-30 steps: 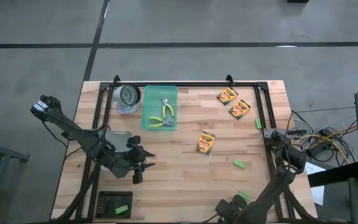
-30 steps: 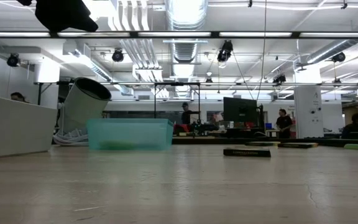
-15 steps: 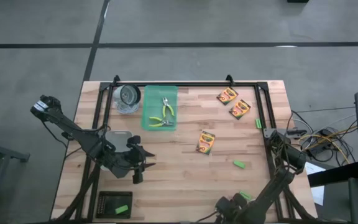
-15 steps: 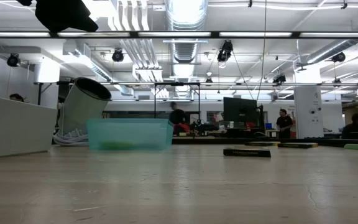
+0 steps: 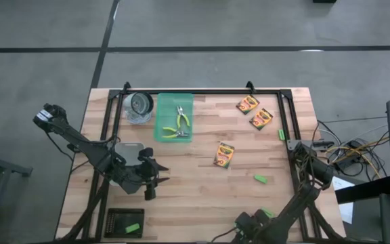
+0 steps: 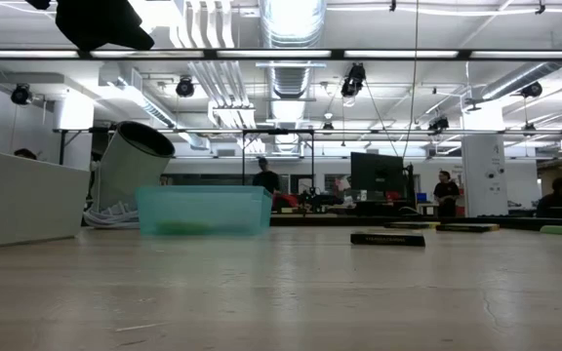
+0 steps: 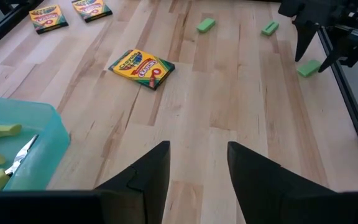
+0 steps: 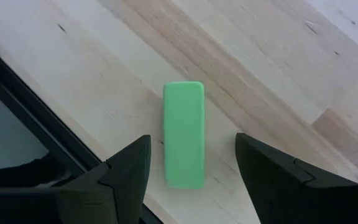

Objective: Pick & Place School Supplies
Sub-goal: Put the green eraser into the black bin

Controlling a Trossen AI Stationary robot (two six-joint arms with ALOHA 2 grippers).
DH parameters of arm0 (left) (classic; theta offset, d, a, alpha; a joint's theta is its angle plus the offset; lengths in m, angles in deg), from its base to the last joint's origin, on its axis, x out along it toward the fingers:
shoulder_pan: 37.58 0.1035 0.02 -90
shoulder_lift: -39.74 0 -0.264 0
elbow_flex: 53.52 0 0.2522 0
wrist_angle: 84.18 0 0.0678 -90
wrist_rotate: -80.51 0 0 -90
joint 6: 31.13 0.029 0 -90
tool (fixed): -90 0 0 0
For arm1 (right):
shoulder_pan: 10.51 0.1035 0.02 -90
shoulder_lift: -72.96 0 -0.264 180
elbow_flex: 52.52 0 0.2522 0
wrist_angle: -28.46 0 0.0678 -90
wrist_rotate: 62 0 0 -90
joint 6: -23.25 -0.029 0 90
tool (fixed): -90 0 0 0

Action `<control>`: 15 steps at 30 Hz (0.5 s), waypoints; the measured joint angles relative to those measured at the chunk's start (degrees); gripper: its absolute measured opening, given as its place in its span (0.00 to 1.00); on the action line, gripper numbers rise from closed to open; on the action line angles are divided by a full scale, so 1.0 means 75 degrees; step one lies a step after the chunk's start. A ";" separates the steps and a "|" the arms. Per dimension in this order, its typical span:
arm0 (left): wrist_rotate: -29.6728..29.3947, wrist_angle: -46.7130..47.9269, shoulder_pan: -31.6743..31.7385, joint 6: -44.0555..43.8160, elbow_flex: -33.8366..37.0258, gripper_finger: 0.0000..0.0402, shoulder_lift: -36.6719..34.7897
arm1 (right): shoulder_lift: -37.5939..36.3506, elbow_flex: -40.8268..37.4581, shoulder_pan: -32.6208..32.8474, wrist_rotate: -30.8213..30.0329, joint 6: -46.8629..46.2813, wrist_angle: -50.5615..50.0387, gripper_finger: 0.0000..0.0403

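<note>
Three yellow-orange crayon boxes lie flat on the wood, two near the far right corner (image 5: pixel 248 104) (image 5: pixel 261 118) and one mid-table (image 5: pixel 224 154) (image 7: pixel 142 67). Both pliers (image 5: pixel 176 125) rest in the teal tray (image 5: pixel 161 108). Green blocks lie at the right side (image 5: pixel 282 134) (image 5: pixel 260 179) and near the near edge (image 5: pixel 266 213) (image 8: pixel 184 134). Another lies in a dark tray (image 5: pixel 133 228). My right gripper (image 5: pixel 257 218) (image 8: pixel 192 143) is open over the near-edge block, one finger on either side, apart from it. My left gripper (image 5: pixel 151 181) (image 7: pixel 197 149) is open above bare wood, left of centre.
A clear bin (image 5: pixel 139 107) (image 6: pixel 130 166) lies tipped beside the teal tray (image 6: pixel 203 210) at the far left. A black frame rail (image 5: pixel 293 129) runs along the table's edges. The right gripper shows in the left wrist view (image 7: pixel 319 31). People stand in the room behind.
My left arm and all the supplies have kept still. My right gripper has edged lower toward the near-edge block, and a person in the room beyond the table has walked across toward the left.
</note>
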 joint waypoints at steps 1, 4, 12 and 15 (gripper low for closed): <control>0.0000 0.0000 0.0000 0.0003 0.0000 0.41 0.0000 | -0.0005 -0.0021 -0.0003 0.0074 0.0001 0.0033 0.56; 0.0000 0.0003 0.0000 0.0003 0.0000 0.41 0.0000 | -0.0020 -0.0052 -0.0028 0.0195 -0.0002 0.0063 0.56; 0.0000 0.0003 0.0000 0.0003 0.0000 0.41 0.0000 | -0.0020 -0.0056 -0.0124 0.0358 -0.0120 -0.0047 0.54; 0.0000 0.0003 0.0000 0.0003 0.0000 0.41 0.0000 | -0.0020 -0.0047 -0.0183 0.0662 -0.0175 -0.0217 0.50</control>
